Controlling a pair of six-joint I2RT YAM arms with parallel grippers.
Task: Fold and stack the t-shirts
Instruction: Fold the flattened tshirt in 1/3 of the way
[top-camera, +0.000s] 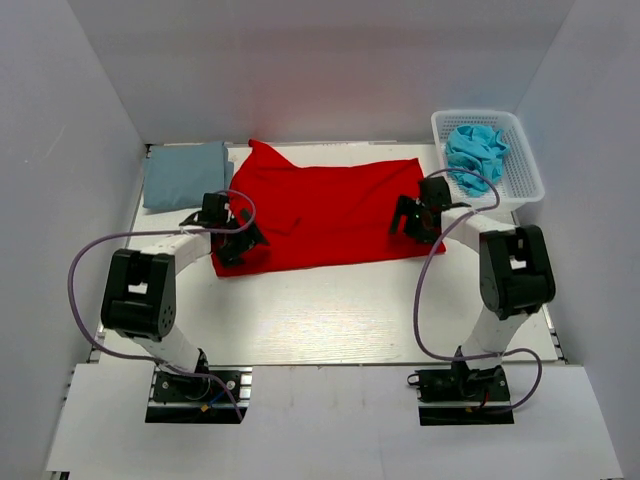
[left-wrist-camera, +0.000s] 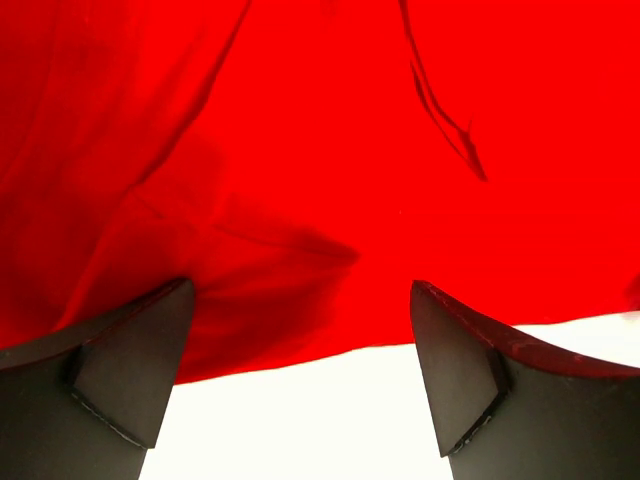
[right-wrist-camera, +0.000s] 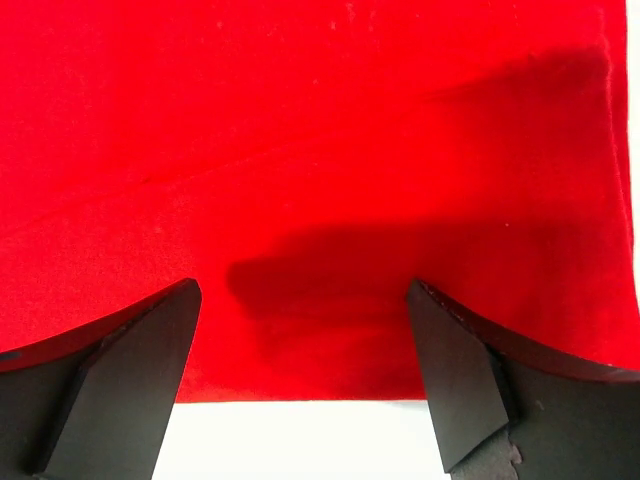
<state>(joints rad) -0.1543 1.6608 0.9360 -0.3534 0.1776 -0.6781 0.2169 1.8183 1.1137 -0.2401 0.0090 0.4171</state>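
The bright red t-shirt (top-camera: 325, 215) lies spread across the back middle of the table. It fills the left wrist view (left-wrist-camera: 300, 150) and the right wrist view (right-wrist-camera: 320, 150). My left gripper (top-camera: 238, 243) is open over its near left corner, with the hem between the fingers. My right gripper (top-camera: 412, 222) is open over its right end, above the near hem. Neither holds cloth. The grey-blue t-shirt (top-camera: 186, 174) lies folded at the back left. The turquoise t-shirt (top-camera: 476, 151) is bunched in the basket.
A white plastic mesh basket (top-camera: 524, 170) stands at the back right. White walls close in the table on three sides. The bare white tabletop (top-camera: 320, 315) lies between the red shirt and the arm bases.
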